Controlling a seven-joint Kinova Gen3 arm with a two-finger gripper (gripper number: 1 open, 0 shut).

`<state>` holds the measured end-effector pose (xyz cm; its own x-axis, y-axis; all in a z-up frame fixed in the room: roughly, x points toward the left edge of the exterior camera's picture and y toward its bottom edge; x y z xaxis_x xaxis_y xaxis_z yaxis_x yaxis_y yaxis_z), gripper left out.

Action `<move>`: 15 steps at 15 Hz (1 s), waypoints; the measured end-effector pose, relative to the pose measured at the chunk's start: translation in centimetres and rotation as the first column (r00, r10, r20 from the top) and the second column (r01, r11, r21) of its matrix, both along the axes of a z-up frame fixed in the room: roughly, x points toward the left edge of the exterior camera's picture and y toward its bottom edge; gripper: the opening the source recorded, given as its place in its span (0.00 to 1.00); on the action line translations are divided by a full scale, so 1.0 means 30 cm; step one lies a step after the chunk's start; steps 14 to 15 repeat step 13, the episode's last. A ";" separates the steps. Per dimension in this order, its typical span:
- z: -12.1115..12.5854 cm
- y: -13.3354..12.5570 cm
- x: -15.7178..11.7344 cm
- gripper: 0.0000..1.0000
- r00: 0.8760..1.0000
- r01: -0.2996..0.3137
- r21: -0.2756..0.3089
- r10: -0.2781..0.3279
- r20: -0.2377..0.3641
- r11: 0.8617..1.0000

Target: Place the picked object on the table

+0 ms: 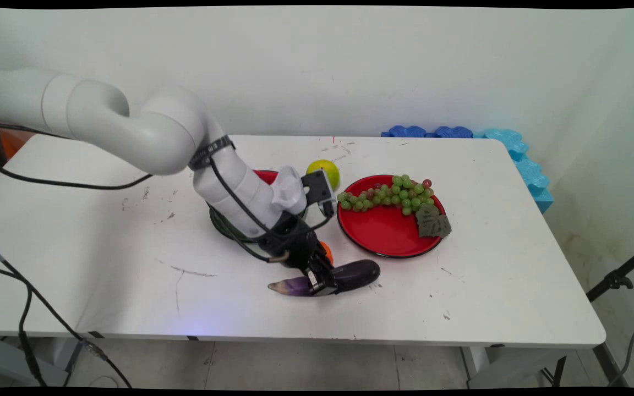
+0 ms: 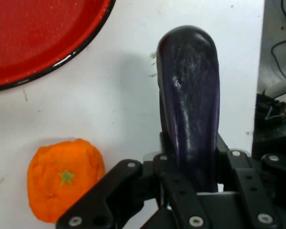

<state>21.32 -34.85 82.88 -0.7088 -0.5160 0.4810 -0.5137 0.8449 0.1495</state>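
A dark purple eggplant with a pale stem end is held a little above the white table near its front edge. My gripper is on its middle, shut on it. In the hand view the eggplant runs up from between the two fingers of my gripper, which sit tight against both of its sides. A small orange lies just behind the gripper, and it appears at the lower left of the hand view as the orange.
A red plate right of the arm carries green grapes and a dark leaf; its rim shows in the hand view. A yellow-green fruit and a dark dish lie behind the arm. Blue foam lines the far right edge.
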 end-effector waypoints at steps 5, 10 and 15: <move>-0.052 0.008 -0.006 0.00 1.000 0.014 -0.023 -0.014 0.012 1.000; -0.068 0.012 -0.008 1.00 0.999 0.030 -0.044 -0.029 0.012 0.999; -0.060 0.013 -0.007 1.00 0.999 0.042 -0.059 -0.042 0.005 0.997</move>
